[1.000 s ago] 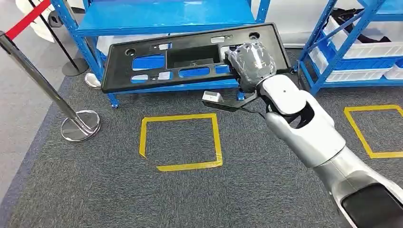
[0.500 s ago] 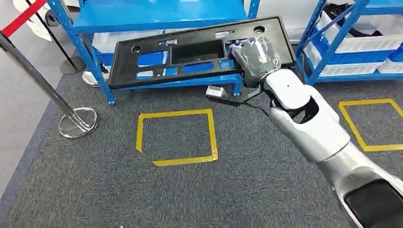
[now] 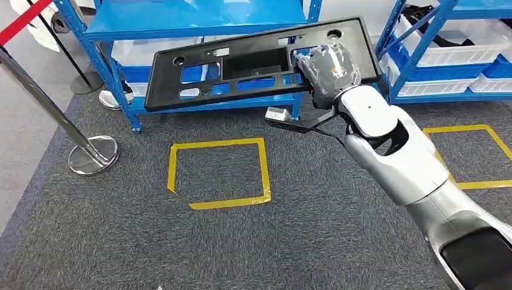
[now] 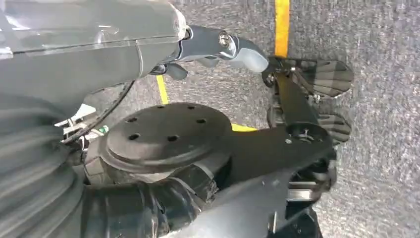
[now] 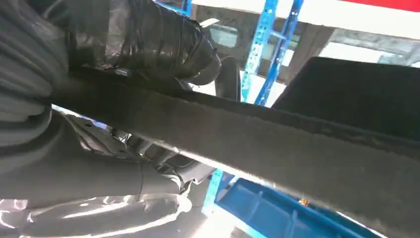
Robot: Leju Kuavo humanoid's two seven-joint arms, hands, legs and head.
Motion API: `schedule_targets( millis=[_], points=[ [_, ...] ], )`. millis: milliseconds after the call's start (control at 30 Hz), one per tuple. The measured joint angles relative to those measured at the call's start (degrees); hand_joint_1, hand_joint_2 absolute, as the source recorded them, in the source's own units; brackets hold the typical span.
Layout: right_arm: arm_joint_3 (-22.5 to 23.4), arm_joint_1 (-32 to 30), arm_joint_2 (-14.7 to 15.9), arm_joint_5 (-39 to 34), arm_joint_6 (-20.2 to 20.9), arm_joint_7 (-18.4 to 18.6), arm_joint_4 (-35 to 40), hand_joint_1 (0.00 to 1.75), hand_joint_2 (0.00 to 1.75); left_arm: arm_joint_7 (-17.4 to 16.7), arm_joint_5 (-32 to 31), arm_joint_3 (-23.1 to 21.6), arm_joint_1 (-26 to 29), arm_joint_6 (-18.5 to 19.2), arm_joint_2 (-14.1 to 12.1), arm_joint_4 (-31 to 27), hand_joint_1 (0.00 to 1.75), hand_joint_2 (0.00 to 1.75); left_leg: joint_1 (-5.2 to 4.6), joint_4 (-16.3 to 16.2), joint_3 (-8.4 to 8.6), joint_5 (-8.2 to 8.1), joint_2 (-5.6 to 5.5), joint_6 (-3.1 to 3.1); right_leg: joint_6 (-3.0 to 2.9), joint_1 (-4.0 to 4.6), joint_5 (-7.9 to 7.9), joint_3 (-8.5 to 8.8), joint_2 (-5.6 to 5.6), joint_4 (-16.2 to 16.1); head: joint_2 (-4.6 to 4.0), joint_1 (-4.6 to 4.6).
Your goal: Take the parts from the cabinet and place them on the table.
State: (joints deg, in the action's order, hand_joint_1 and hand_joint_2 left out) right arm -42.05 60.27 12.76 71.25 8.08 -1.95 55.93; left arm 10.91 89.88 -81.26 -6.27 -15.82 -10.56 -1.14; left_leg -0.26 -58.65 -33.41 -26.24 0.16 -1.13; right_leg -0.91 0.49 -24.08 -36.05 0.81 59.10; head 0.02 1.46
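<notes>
A long black plastic panel (image 3: 163, 90) with several cutouts hangs tilted in front of the blue rack's (image 3: 193, 18) lower shelf, its right end higher. My right hand (image 3: 329, 69), wrapped in dark film, grips the panel near its right end; the silver arm runs in from the lower right. In the right wrist view the dark fingers (image 5: 148, 39) curl over the panel's edge (image 5: 297, 148), which crosses the picture. My left hand (image 4: 99, 59) hangs over the carpet with its thumb (image 4: 237, 47) and dark fingers (image 4: 148, 208) apart, holding nothing.
A second blue rack (image 3: 416, 60) with white bins (image 3: 459, 54) stands at the right. A chrome stanchion (image 3: 92, 155) with a red belt (image 3: 21, 21) stands on the left. Yellow tape squares (image 3: 217, 172) (image 3: 477, 157) mark the grey carpet.
The whole picture has shifted, so the camera moved. Against the rack, the panel in my right hand has risen a little and gone to the right.
</notes>
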Motion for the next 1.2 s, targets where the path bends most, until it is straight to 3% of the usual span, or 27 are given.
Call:
schedule_targets(
  millis=[67,100,167,200,233,267,300,367,400,500,567,600,633,700,733,767,800,833,867,900,933,967,1033,1067,1100,1133,1200],
  points=[
    [0.0,0.9,0.0,0.0,0.8,0.4,-0.2,1.75,1.75,0.0,0.0,0.0,0.0,0.1,0.3,0.0,0.00,1.75,0.39,1.3,0.37,0.99,0.50,-0.52,0.41,0.02,-0.83,-0.39,0.08,0.9,-0.02,-0.04],
    [0.0,1.8,0.0,0.0,1.2,0.7,-0.3,1.75,1.75,0.1,0.0,0.0,-0.1,0.1,0.4,0.0,0.00,1.75,0.42,1.5,0.24,1.25,0.54,-0.82,0.73,0.01,-2.74,-1.48,-0.08,3.1,-0.02,-0.09],
    [0.0,2.7,-0.1,0.1,1.3,1.1,-0.6,1.75,1.75,0.2,0.0,0.0,-0.2,0.1,0.5,0.0,0.00,1.75,0.39,1.5,-0.03,1.31,0.87,-0.91,1.24,-0.36,-7.44,-5.44,-0.14,12.3,-0.02,-0.07],
    [0.0,2.7,-0.2,0.1,1.3,1.1,-0.7,1.75,1.75,0.2,0.0,0.0,-0.2,0.1,0.5,0.0,0.00,1.75,0.40,1.5,-0.06,1.31,1.03,-0.91,1.47,-0.56,-8.74,-7.02,-0.19,16.0,-0.02,-0.07],
    [0.0,2.7,-0.2,0.1,1.4,1.0,-0.8,1.75,1.75,0.2,0.0,0.0,-0.2,0.1,0.7,-0.1,0.00,1.75,0.45,1.5,-0.06,1.31,1.14,-0.91,1.67,-0.83,-8.74,-7.60,-0.27,17.6,-0.02,-0.07],
    [0.0,2.7,-0.2,0.1,1.4,1.0,-0.9,1.75,1.75,0.2,0.0,0.0,-0.1,0.2,0.7,-0.1,0.00,1.75,0.53,1.4,-0.05,1.33,1.21,-0.87,1.87,-1.06,-7.31,-6.76,-0.46,16.2,-0.02,-0.09],
    [0.0,2.7,-0.2,0.1,1.4,1.0,-1.0,1.75,1.75,0.2,0.0,0.0,-0.1,0.2,0.9,-0.1,0.00,1.75,0.62,1.3,-0.05,1.29,1.25,-0.81,1.98,-1.25,-5.16,-4.74,-0.65,12.5,-0.02,-0.07],
    [0.0,3.1,-0.2,0.1,1.4,1.0,-1.0,1.75,1.75,0.2,0.0,0.0,-0.2,0.2,1.0,-0.1,0.00,1.75,0.81,0.9,-0.01,1.00,1.40,-0.36,1.83,-1.32,-0.64,1.00,-1.84,1.7,-0.02,-0.09],
    [0.0,3.4,-0.2,0.1,1.4,1.0,-1.1,1.75,1.75,0.2,0.0,0.0,-0.1,0.2,1.1,-0.1,0.00,1.75,0.57,0.8,-0.21,0.99,1.49,0.04,1.62,-0.75,-1.70,1.87,-2.55,0.4,-0.02,-0.07],
    [0.0,3.6,-0.5,0.1,1.4,1.0,-1.1,1.75,1.75,0.2,0.0,0.0,-0.2,0.2,1.2,-0.1,0.00,1.75,0.75,0.8,-0.39,1.26,2.11,0.98,0.66,-0.24,-1.38,1.30,-1.83,-0.1,-0.02,0.00],
    [0.0,3.8,-0.6,0.1,1.4,1.0,-1.1,1.75,1.75,0.2,0.0,0.0,-0.2,0.2,1.2,-0.1,0.00,1.75,0.90,0.3,-0.67,0.49,1.80,1.71,-0.47,-0.82,-0.64,1.82,-1.67,-1.3,-0.02,-0.02],
    [0.0,4.0,-0.6,0.1,1.4,1.0,-1.1,1.75,1.75,0.2,0.0,0.0,-0.2,0.2,1.2,-0.1,0.00,1.75,0.93,-1.6,-1.50,-1.05,1.07,1.75,-1.03,-0.81,-0.43,1.80,-1.50,-1.5,-0.02,-0.04],
    [0.0,4.1,-0.8,0.1,1.4,1.0,-1.1,1.75,1.75,0.2,0.0,0.0,-0.2,0.2,1.3,-0.2,0.00,1.75,0.97,-5.6,-3.25,-3.40,0.60,1.79,-1.26,-0.75,-0.29,1.69,-1.28,-1.5,-0.02,0.04],
    [0.0,4.1,-1.1,0.1,1.4,1.1,-1.2,1.75,1.75,0.2,0.0,0.0,-0.1,0.2,1.3,-0.3,0.00,1.75,0.98,-15.0,-7.53,-7.26,0.31,2.00,-1.32,-0.52,-0.24,1.50,-0.66,-1.4,-0.02,0.02],
    [0.0,4.1,-1.2,0.1,1.4,1.0,-1.2,1.75,1.75,0.2,0.0,0.0,-0.1,0.2,1.3,-0.3,0.00,1.75,0.98,-17.2,-8.59,-7.58,0.30,2.05,-1.35,-0.47,-0.22,1.41,-0.43,-1.4,-0.02,0.04],
    [0.0,4.0,-1.2,0.1,1.4,0.9,-1.2,1.75,1.75,0.2,0.0,0.0,-0.1,0.2,1.3,-0.3,0.00,1.75,0.99,-16.9,-8.55,-6.49,0.30,2.02,-1.35,-0.45,-0.22,1.29,-0.02,-1.2,-0.02,0.02],
    [0.0,4.0,-1.2,0.1,1.4,0.9,-1.2,1.75,1.75,0.2,0.0,0.0,-0.1,0.2,1.3,-0.3,0.00,1.75,1.00,-14.0,-7.13,-4.53,0.27,1.95,-1.34,-0.47,-0.22,1.17,0.44,-0.9,-0.02,0.02],
    [0.0,4.2,-1.2,0.1,1.4,1.1,-1.2,1.75,1.75,0.2,0.0,0.0,-0.1,0.2,1.3,-0.3,0.00,1.75,1.07,-8.7,-4.47,-1.80,-0.04,1.87,-1.19,-0.55,-0.32,1.05,1.11,-0.5,-0.02,0.02],
    [0.0,4.3,-1.2,0.1,1.4,1.2,-1.2,1.75,1.75,0.1,0.0,0.0,-0.1,0.2,1.3,-0.3,0.00,1.75,1.26,-3.6,-1.81,0.37,-1.42,1.77,-0.99,-0.64,-0.45,0.91,1.52,-0.1,-0.02,0.04],
    [0.0,4.5,-1.3,0.2,1.4,1.3,-1.2,1.75,1.75,0.0,0.0,0.0,-0.1,0.2,1.3,-0.3,0.00,1.75,1.58,-1.1,-0.57,-0.31,-4.58,1.73,-0.74,-0.68,-0.52,0.48,1.66,0.1,-0.02,0.00],
    [0.0,4.6,-1.4,0.4,1.4,1.5,-1.2,1.75,1.75,-0.1,0.0,0.0,0.1,0.1,1.3,-0.3,0.00,1.75,1.46,-0.2,-0.28,-0.22,-4.44,1.79,-0.34,-0.41,-0.46,-0.03,2.29,0.7,-0.02,0.00],
    [0.0,4.6,-1.6,0.7,1.4,1.6,-1.2,1.75,1.75,-0.2,0.0,0.0,0.1,0.1,1.3,-0.3,0.00,1.75,1.22,-0.5,-0.41,-0.17,-3.73,1.69,0.10,-0.76,-0.16,-0.23,2.83,0.4,-0.02,0.02],
    [0.0,4.6,-1.6,1.8,1.4,1.2,-1.2,1.75,1.75,-0.2,0.0,0.1,0.1,-0.1,1.3,-0.3,0.00,1.75,1.04,-0.3,-0.48,0.16,-2.86,1.09,0.90,-0.90,0.35,-0.38,3.63,0.1,-0.02,-0.04],
    [0.0,4.6,-1.5,2.3,1.4,1.0,-1.2,1.75,1.75,-0.2,0.0,0.1,0.0,-0.1,1.4,-0.3,0.00,1.75,1.47,0.4,-0.29,0.68,-2.28,0.46,1.10,-0.79,0.07,-0.63,3.50,0.3,-0.02,-0.02],
    [0.0,4.8,-1.4,2.7,1.3,0.9,-1.2,1.75,1.75,-0.2,0.0,0.2,-0.1,-0.1,1.5,-0.3,0.00,1.75,1.40,0.7,-0.23,0.89,-1.84,0.13,1.25,-0.79,-1.11,-1.13,1.80,1.5,-0.02,-0.07],
    [0.0,4.9,-1.4,3.0,1.1,0.8,-1.2,1.75,1.75,0.0,0.0,0.4,-0.1,-0.1,1.5,-0.3,0.00,1.75,1.39,0.8,-0.30,1.04,-1.51,-0.18,1.53,-0.74,-3.35,-2.49,0.61,4.7,-0.02,-0.04],
    [0.0,4.7,-1.4,3.3,1.1,0.8,-1.2,1.75,1.75,0.0,0.0,0.5,0.0,-0.2,1.4,-0.3,0.00,1.75,1.27,0.7,-0.54,1.06,-0.88,-0.21,1.99,-0.94,-7.46,-6.35,-0.16,13.4,-0.02,-0.04]
  ],
)
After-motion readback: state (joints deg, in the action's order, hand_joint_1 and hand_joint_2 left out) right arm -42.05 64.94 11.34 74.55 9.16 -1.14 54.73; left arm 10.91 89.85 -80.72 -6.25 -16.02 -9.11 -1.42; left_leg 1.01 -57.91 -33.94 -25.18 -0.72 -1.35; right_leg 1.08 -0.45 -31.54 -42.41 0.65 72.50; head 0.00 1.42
